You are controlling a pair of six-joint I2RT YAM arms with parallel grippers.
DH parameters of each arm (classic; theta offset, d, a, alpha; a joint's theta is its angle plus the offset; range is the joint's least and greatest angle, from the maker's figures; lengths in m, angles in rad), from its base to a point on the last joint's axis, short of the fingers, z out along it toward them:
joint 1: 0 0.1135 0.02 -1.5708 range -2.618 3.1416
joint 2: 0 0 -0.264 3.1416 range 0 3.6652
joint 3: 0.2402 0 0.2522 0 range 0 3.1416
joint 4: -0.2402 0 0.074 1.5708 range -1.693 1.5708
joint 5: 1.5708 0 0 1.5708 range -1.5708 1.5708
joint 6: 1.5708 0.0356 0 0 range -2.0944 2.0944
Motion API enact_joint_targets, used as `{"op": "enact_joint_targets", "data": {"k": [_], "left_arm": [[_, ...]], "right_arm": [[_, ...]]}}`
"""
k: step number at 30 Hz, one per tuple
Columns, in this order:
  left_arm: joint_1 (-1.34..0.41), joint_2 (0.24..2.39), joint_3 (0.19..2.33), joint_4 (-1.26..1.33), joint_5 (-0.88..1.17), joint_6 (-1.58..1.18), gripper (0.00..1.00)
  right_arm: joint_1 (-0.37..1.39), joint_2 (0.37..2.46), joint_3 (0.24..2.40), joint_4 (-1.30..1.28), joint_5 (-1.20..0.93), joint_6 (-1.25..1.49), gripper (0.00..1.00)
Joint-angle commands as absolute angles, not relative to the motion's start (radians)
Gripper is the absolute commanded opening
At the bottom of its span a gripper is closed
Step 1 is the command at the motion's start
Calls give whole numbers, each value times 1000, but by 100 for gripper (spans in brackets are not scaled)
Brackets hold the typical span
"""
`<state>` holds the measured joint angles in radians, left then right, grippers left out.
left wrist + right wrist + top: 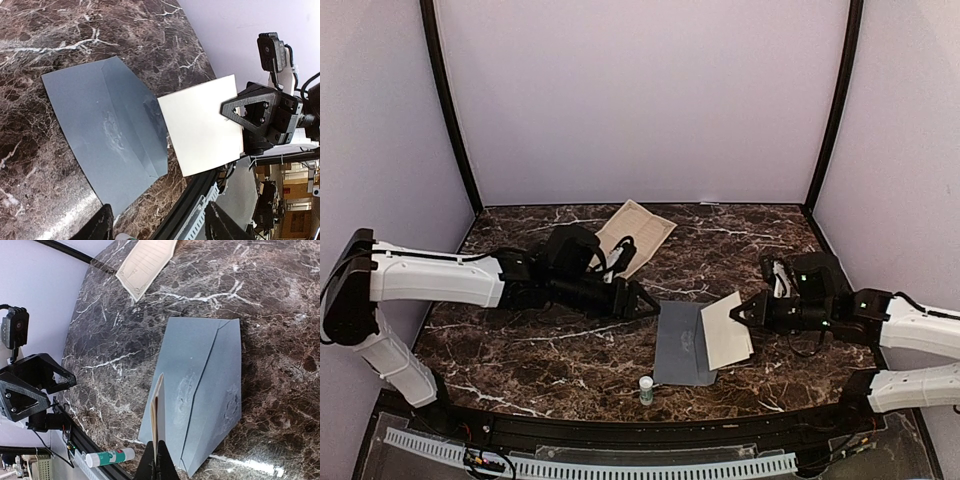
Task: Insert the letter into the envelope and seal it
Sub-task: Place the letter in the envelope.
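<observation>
**Envelope** point(678, 345): lies flat on the marble surface point(520, 345) with its flap side turned toward the right arm, apparently so the mouth faces the incoming sheet

**Letter** point(725, 330): a cream card held over the flap side of the envelope. It is tilted with its free edge toward the grey paper, and whether the two touch cannot be told

**Right claw** point(748, 308): just right of the envelope, clenched on the letter's outer edge. This grip leaves most of the sheet free to slide in

**Left claw** point(645, 303): released and empty, just left of the envelope, probably placed to pin it against the push

**Glue stick** point(646, 388): just in front of the envelope, presumably kept for the sealing step

**Tan printed sheet** point(635, 232): well behind the envelope, clear of the work

Insertion is judged not yet begun
</observation>
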<state>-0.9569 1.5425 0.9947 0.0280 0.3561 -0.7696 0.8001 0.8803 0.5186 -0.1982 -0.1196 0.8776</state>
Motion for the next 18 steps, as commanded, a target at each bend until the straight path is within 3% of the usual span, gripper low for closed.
{"op": "enact_joint_targets", "data": {"k": [1, 9, 18], "left_arm": [[-942, 1600, 987, 118, 341, -818, 60], [-930, 1755, 1019, 127, 355, -827, 53], [-930, 1817, 1018, 149, 364, -826, 52]], "right_arm": [[753, 937, 473, -8, -148, 916, 0], [687, 1006, 417, 66, -185, 930, 0], [671, 1054, 367, 123, -185, 964, 0]]}}
